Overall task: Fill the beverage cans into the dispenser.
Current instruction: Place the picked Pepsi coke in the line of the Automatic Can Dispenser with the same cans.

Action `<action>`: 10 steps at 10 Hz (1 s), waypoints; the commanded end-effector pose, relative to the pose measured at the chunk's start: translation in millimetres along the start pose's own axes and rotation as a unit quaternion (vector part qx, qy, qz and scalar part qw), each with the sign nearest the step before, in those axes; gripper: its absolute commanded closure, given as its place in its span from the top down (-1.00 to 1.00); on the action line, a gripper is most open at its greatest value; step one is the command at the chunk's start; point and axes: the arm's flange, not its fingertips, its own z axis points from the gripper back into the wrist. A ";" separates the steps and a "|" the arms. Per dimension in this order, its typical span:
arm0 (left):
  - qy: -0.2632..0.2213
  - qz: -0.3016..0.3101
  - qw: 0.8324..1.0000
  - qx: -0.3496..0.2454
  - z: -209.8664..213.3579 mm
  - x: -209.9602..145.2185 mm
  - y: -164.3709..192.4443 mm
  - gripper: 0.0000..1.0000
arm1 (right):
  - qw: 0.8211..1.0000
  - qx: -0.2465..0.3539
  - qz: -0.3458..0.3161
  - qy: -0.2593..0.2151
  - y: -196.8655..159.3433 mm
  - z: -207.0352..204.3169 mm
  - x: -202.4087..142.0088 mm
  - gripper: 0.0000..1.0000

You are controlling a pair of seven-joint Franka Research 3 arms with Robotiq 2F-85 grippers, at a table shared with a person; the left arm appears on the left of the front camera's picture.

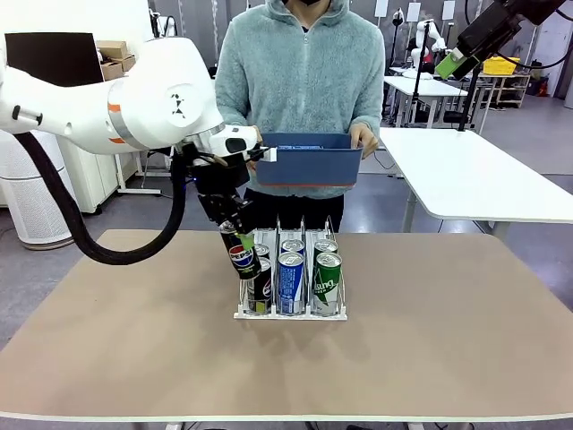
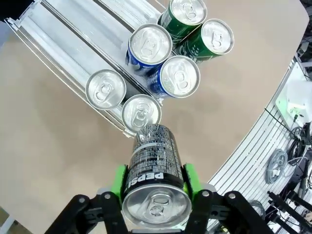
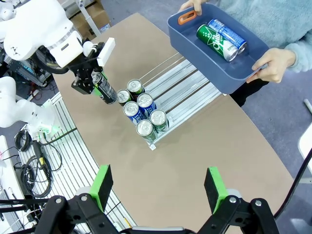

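The left pincer (image 2: 155, 187) clamps a black Pepsi can (image 1: 242, 257), tilted, base down, just left of the two cans (image 1: 260, 288) at the near end of the left lane of the dispenser (image 3: 187, 90). The lane's bare stretch lies farther off. The right pincer (image 3: 160, 187) hangs wide, well apart.

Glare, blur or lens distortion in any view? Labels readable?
Front view: even light, soft shadow under the dispenser, no blur. Left wrist view: Pepsi can print sharp and readable, silver tops shine mildly. Right wrist view: wide-angle curves the table edge; cans in the blue bin look sharp.
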 end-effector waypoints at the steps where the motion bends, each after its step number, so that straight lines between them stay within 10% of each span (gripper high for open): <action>1: 0.010 -0.002 1.000 0.020 -21.0 0.3 -3.8 0.16 | 1.000 0.002 0.000 0.002 -0.4 -1.3 -1.2 1.00; 10: -0.005 -0.010 0.999 0.047 1.6 -38.3 -34.1 0.16 | 1.000 0.002 0.000 0.002 -0.4 -1.3 -1.2 1.00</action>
